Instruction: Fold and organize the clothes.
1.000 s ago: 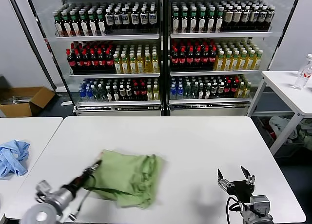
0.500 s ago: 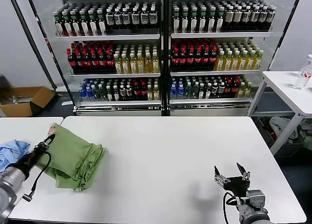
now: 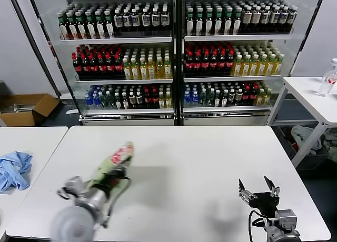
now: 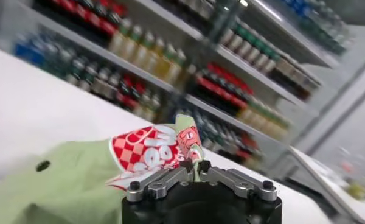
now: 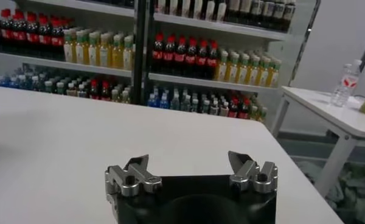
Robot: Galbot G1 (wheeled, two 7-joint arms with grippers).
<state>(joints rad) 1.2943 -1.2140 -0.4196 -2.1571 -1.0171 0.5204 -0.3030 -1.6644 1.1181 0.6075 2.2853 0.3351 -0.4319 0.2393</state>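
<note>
Shirt (image 4: pixel 79 176) pinched between left fingers (image 4: pixel 185 167)

Both grippers, left gripper (image 4: pixel 194 172) and right gripper (image 5: pixel 191 173), are black blocks with silver screw-pinned finger links, plus black cables trailing off grey wrists.

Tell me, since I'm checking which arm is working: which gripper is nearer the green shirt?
Left. The left gripper is shut on the green shirt, holding it over the table. The right gripper stands open, far off toward the table's right front.
</note>
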